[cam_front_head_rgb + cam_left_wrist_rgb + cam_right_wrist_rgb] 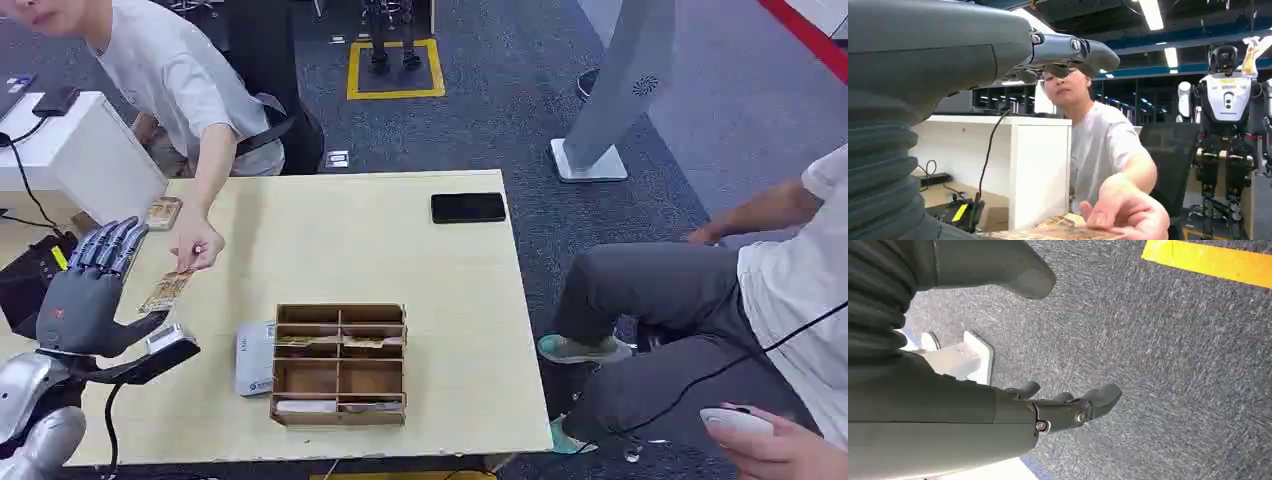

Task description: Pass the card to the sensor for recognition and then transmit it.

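A patterned card [165, 291] lies low over the table's left side, and a person's hand [197, 250] pinches its far end. My left hand [85, 290] stands just left of the card with its fingers spread upward and nothing in it. In the left wrist view the card [1058, 233] sits under my fingers [1073, 50], with the person's hand [1125, 212] on it. My left wrist camera [160, 357] sits on its black bracket right by my left thumb. My right hand [1068, 407] hangs over grey carpet, fingers loosely apart and holding nothing.
A wooden compartment box [340, 365] stands at the table's front middle, with a white box [255, 358] on its left. A second card stack [163, 212] and a black phone [468, 207] lie farther back. A second person [760, 300] sits at the right.
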You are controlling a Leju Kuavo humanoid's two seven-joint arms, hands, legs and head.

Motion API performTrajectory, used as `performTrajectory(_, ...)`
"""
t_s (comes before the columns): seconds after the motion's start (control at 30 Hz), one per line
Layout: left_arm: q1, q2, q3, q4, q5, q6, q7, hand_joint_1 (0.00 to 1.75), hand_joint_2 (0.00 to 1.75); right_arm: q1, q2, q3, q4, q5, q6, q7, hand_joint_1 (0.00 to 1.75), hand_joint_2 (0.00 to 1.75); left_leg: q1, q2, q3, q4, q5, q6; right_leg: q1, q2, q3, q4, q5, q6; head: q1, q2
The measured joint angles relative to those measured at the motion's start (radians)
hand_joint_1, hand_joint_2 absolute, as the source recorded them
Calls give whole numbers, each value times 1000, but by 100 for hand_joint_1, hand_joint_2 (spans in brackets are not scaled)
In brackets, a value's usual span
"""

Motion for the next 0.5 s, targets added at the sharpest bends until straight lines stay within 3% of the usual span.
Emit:
performTrajectory(0.23, 0, 0, 0, 0, 0, 0, 0, 0, 175, 0, -1, 1, 0, 0, -1, 0, 0, 175, 0, 0, 0, 0, 0, 0, 0, 0, 0, 0, 0, 0, 0, 0)
performTrajectory(0.27, 0, 0, 0, 0, 0, 0, 0, 175, 175, 0, -1, 1, 0, 0, -2, 0, 0, 175, 0, 0, 0, 0, 0, 0, 0, 0, 0, 0, 0, 0, 0, 0)
performTrajectory(0.5, 0, 0, 0, 0, 8, 0, -9, 175, 175, 0, -1, 3, -1, 0, 3, -1, 0, 175, 0, 0, 0, 0, 0, 0, 0, 0, 0, 0, 0, 0, 0, 0)
